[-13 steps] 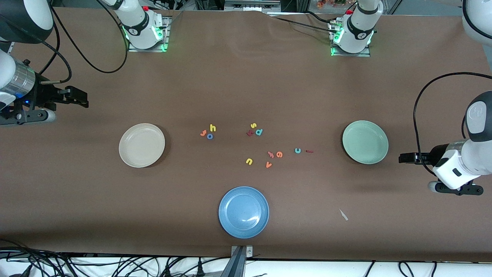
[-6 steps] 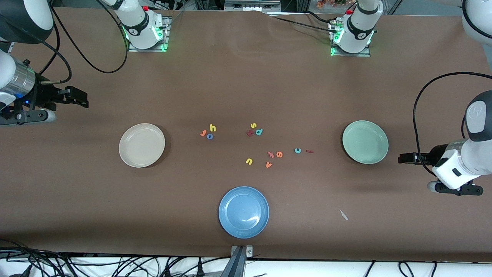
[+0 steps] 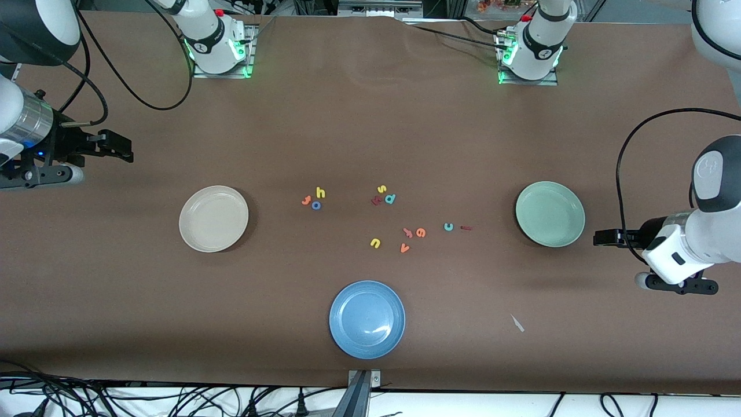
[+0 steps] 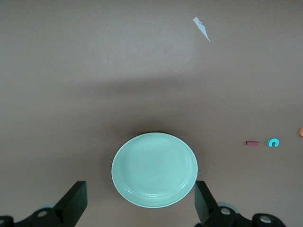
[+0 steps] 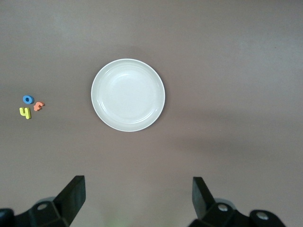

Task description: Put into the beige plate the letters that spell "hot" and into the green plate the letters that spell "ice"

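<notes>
The beige plate (image 3: 213,218) (image 5: 128,94) lies toward the right arm's end, the green plate (image 3: 550,214) (image 4: 155,169) toward the left arm's end. Between them sit the yellow h (image 3: 320,193) (image 5: 24,113), orange t (image 3: 306,200) (image 5: 38,106) and blue o (image 3: 316,205) (image 5: 28,100) in a cluster. Closer to the green plate lie the orange e (image 3: 421,233), teal c (image 3: 448,226) (image 4: 273,142) and dark red i (image 3: 465,227) (image 4: 252,143). My left gripper (image 3: 602,238) (image 4: 140,189) hovers open beside the green plate. My right gripper (image 3: 124,152) (image 5: 137,182) waits open, empty, beside the beige plate.
A blue plate (image 3: 367,319) sits near the front edge. Other loose letters lie mid-table: yellow s (image 3: 381,189), teal d (image 3: 390,198), yellow u (image 3: 375,243), orange v (image 3: 404,248). A small white scrap (image 3: 517,323) (image 4: 201,28) lies near the front.
My left arm has shifted slightly toward the green plate. The right arm and all letters have stayed put.
</notes>
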